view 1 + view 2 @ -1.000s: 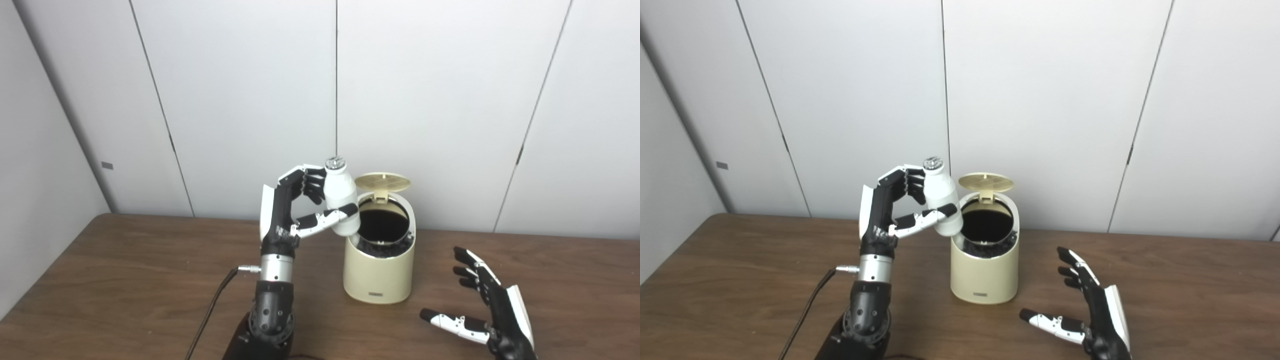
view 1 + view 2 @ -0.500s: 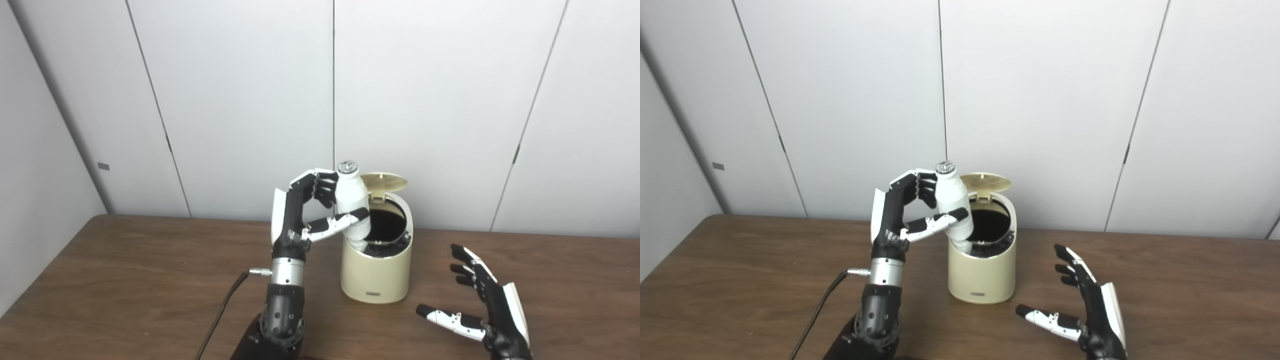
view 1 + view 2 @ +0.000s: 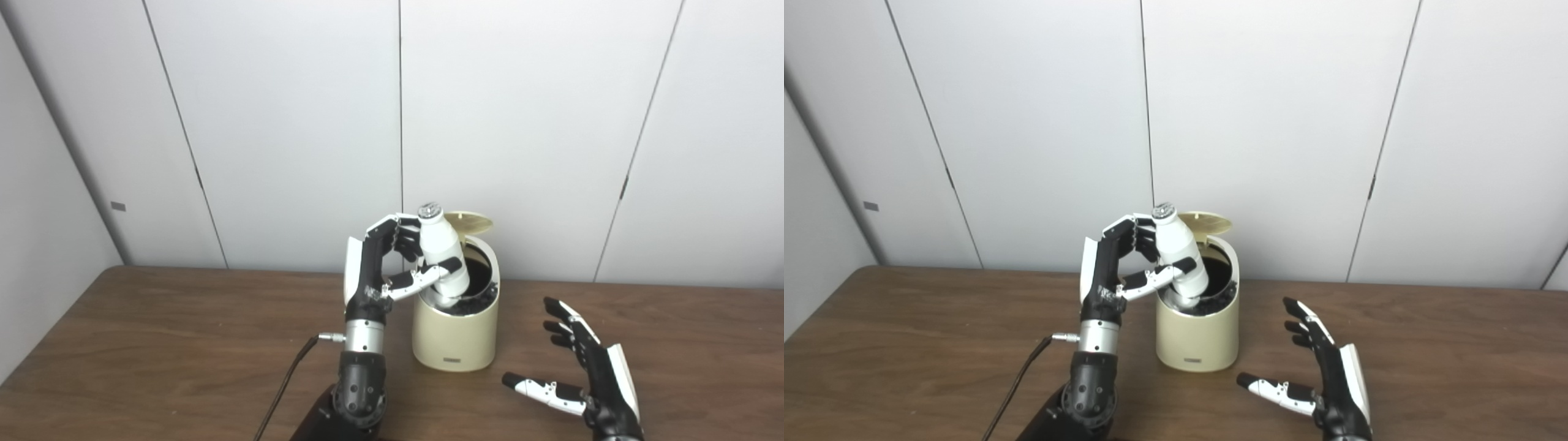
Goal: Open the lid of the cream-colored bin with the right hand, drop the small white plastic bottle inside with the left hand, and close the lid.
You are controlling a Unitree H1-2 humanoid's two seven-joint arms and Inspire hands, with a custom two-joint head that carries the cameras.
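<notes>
The cream-colored bin (image 3: 453, 337) stands mid-table with its round lid (image 3: 468, 222) tipped up at the back and a dark opening showing. My left hand (image 3: 383, 269) is shut on the small white plastic bottle (image 3: 443, 254), thumb across its front. The bottle leans over the bin's mouth with its silver cap up and its base just inside the rim. My right hand (image 3: 588, 376) rests open on the table to the right of the bin, fingers spread, touching nothing.
The brown wooden table (image 3: 153, 349) runs to a white panelled wall (image 3: 551, 122) right behind the bin. A black cable (image 3: 288, 380) trails from my left wrist down to the picture's bottom edge.
My left hand has carried the bottle rightward and down, from beside the bin's rim to over its opening. The whole picture has shifted a little, so the camera has moved. My right hand stays open.
</notes>
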